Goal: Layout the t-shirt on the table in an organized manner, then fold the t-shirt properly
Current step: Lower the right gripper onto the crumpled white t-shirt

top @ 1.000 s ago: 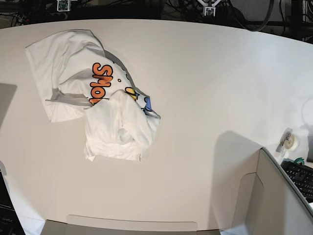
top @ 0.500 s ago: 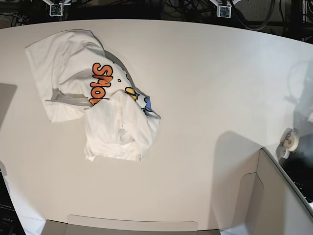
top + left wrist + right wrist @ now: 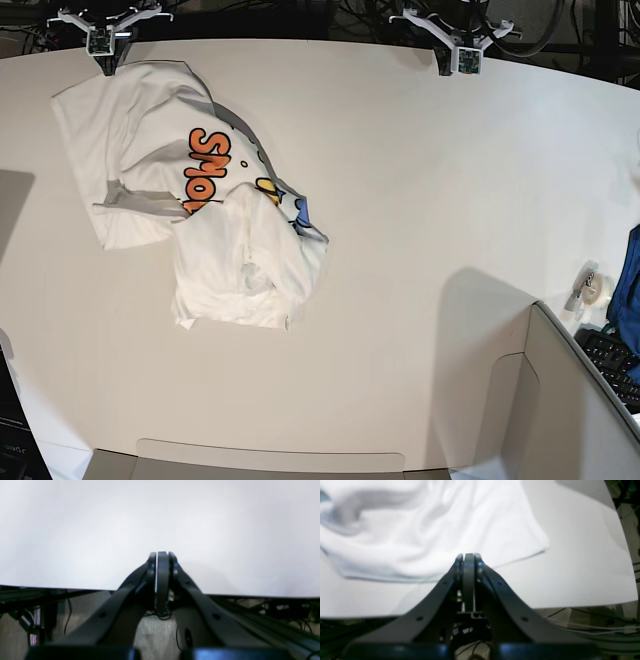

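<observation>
The table (image 3: 430, 180) is a broad off-white slab, smooth and matte, its far edge curving across the top of the base view. Most of its surface lies bare, with open room from the middle out to the right edge and along the near edge.

The t-shirt (image 3: 190, 190) lies crumpled in the far-left part of the tabletop, its top corner close to the far edge. It is soft white cotton, bunched in folds, one flap doubled over the print so that only orange letters and bits of yellow and blue show. In the right wrist view its hem runs just ahead of the fingertips, rumpled and shadowed.

A grey box (image 3: 560, 400) sits at the near-right corner.

The 2 grippers hang at the far edge. The right gripper (image 3: 104, 42) is clenched on nothing, over the shirt's top corner. The left gripper (image 3: 462, 55) is likewise clenched and empty, over bare tabletop well apart from the shirt.
</observation>
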{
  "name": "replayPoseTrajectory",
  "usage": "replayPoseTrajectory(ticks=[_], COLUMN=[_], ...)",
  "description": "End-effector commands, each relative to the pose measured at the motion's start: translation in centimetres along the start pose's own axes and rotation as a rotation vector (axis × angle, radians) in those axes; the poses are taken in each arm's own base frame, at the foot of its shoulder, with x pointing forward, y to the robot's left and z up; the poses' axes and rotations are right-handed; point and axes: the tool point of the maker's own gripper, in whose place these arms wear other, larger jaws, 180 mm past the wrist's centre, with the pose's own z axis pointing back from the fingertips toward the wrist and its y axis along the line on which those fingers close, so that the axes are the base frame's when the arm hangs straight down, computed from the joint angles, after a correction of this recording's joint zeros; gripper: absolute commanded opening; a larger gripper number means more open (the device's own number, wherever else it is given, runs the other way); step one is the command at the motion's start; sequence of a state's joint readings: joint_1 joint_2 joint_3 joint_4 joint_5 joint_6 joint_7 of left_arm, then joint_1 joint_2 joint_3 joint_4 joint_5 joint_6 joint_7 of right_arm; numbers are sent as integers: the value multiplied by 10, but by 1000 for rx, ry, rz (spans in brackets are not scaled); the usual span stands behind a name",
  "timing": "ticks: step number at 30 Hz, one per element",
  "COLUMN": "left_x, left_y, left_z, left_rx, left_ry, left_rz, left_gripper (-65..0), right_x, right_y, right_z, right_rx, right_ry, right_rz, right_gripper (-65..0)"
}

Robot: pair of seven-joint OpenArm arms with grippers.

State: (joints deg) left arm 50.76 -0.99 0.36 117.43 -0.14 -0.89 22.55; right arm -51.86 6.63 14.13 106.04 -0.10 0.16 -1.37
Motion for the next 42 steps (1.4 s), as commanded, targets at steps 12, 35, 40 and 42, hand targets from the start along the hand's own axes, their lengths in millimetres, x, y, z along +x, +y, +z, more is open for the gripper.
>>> replayPoseTrajectory(ticks=[12, 35, 40, 42], left_x=[35, 95, 118, 122], left_y=[-67, -36, -28, -25], left_z=[2, -34, -42, -44], left_rx=[-315, -424, -379, -364], left_ry=[-114, -124, -144, -146], left_rz=[-131, -466, -367, -358], left_gripper=[-650, -482, -472, -472], right_x=[48, 198, 220, 226], right_y=[-6, 20, 58, 75], right_z=[-21, -58, -73, -74], right_rx=[-34, 30, 185, 241], right_ry=[-146, -435, -392, -387], right_rz=[-14, -102, -6, 43], right_gripper=[-650, -482, -482, -482])
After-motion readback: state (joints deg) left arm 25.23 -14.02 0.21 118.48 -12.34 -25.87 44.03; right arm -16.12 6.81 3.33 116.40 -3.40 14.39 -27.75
